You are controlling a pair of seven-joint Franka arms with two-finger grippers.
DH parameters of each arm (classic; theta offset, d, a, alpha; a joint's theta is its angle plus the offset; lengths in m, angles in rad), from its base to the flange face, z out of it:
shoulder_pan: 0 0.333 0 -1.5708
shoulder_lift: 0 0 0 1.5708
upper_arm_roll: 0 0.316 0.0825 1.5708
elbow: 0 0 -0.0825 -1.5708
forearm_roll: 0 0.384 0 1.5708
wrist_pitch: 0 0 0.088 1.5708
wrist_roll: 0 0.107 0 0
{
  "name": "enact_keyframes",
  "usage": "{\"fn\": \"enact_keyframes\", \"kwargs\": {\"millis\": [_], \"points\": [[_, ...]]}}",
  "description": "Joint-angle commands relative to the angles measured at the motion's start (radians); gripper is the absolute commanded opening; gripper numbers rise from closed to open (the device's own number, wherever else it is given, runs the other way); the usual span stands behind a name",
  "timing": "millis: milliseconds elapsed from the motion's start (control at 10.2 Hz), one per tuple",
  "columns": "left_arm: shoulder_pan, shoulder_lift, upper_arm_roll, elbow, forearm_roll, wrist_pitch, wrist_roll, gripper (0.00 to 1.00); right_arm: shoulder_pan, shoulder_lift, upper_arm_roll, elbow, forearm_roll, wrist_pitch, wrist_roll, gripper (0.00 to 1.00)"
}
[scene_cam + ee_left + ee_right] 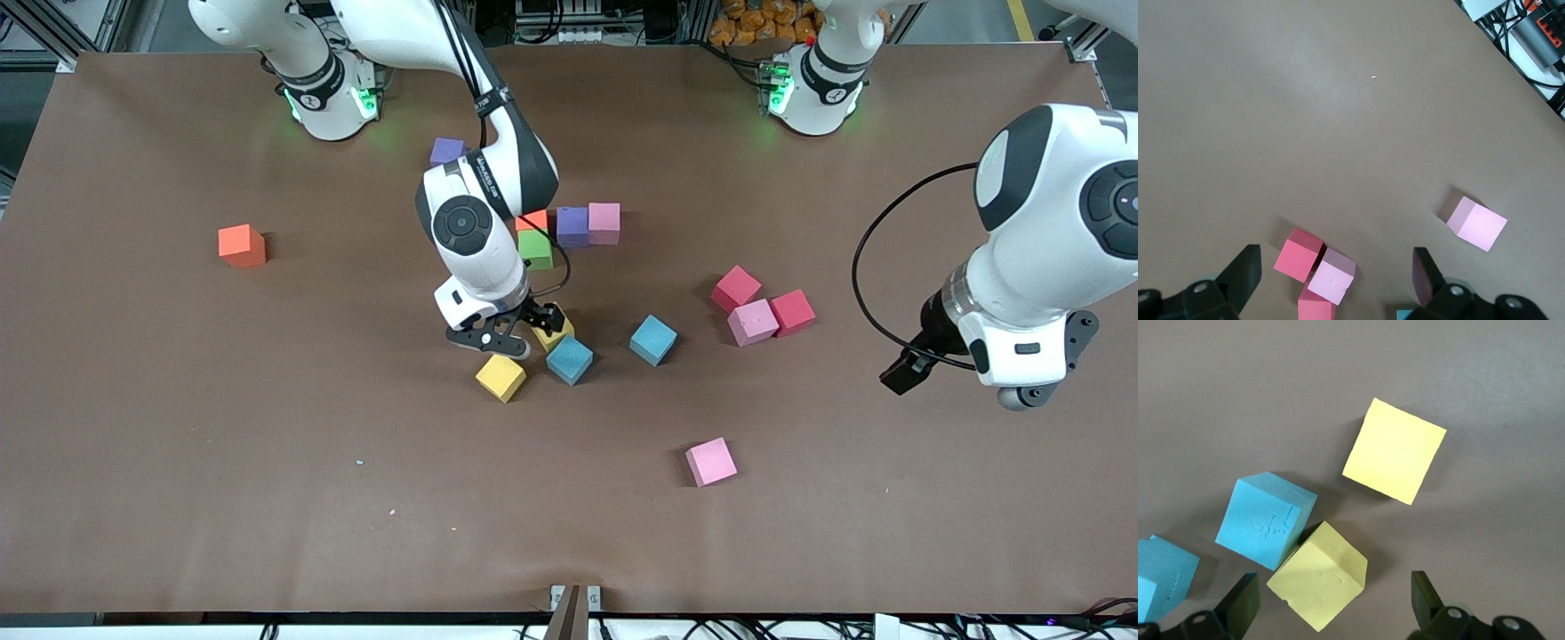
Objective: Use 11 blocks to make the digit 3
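Your right gripper (pixel 533 331) is low over the cluster of yellow and blue blocks in the middle of the table, fingers apart and holding nothing. The block to take looks like the yellow block (pixel 1319 577) lying between those fingers in the right wrist view; in the front view it is mostly hidden under the gripper.

To do this well, notice that this yellow block sits skewed to the fingers and touches the blue block (pixel 1265 521) beside it at one corner. Turn the wrist until the finger pads face two flat sides, not corners, and come straight down so the finger on the blue block's side slips into the narrow gap without shoving that block (foam cubes like these probably slide easily). Close only once the fingers straddle the block's middle.

The other yellow block (pixel 500 378) lies nearer the front camera, just apart from the gripper, and a second blue block (pixel 653 340) sits toward the left arm's end.

The figure is barely begun, I judge: the orange (pixel 533 220), green (pixel 536 249), purple (pixel 573 226) and pink (pixel 604 222) blocks are grouped farther from the camera.

Your left gripper (pixel 1335 283) waits above the table with fingers apart, empty, over the red-and-pink trio (pixel 1321 277).
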Motion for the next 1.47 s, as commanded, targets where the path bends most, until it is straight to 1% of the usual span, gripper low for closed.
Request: {"fn": "enact_keyframes", "kwargs": {"millis": [0,293,489,586,684,782,880,1075,1173,1368], "points": [[0.028,-0.045,-0.008,-0.011,-0.024,-0.025,0.056,1.00,0.003,0.006,0.001,0.058,-0.016,-0.018,-0.024,1.00],[0.028,-0.051,-0.005,-0.011,-0.023,-0.023,0.059,1.00,0.009,0.003,0.001,0.084,-0.033,-0.017,-0.401,1.00],[0.028,-0.053,-0.005,-0.016,-0.023,-0.025,0.058,1.00,0.019,-0.002,-0.002,0.090,-0.028,-0.010,-0.435,1.00],[0.028,-0.054,-0.008,-0.016,-0.024,-0.026,0.059,1.00,-0.004,0.001,0.000,0.092,-0.012,-0.004,-0.444,1.00],[0.028,-0.056,-0.012,-0.013,-0.024,-0.038,0.059,1.00,0.002,0.004,0.019,0.118,-0.034,-0.004,-0.490,1.00],[0.028,-0.062,-0.013,-0.013,-0.024,-0.038,0.061,1.00,0.023,0.001,0.020,0.113,-0.066,-0.004,-0.525,1.00],[0.028,-0.069,-0.013,-0.013,-0.024,-0.038,0.078,1.00,0.017,0.003,0.023,0.113,-0.068,-0.003,-0.544,1.00],[0.028,-0.071,-0.014,-0.013,-0.024,-0.040,0.092,1.00,0.023,0.007,0.023,0.089,-0.070,0.034,-0.734,1.00],[0.028,-0.073,-0.016,-0.013,-0.024,-0.040,0.145,1.00,0.031,0.007,0.023,0.060,-0.070,0.055,-0.807,1.00],[0.028,-0.079,-0.014,-0.013,-0.024,-0.040,0.190,1.00,0.035,0.006,0.023,0.044,-0.070,0.060,-0.876,1.00]]}}
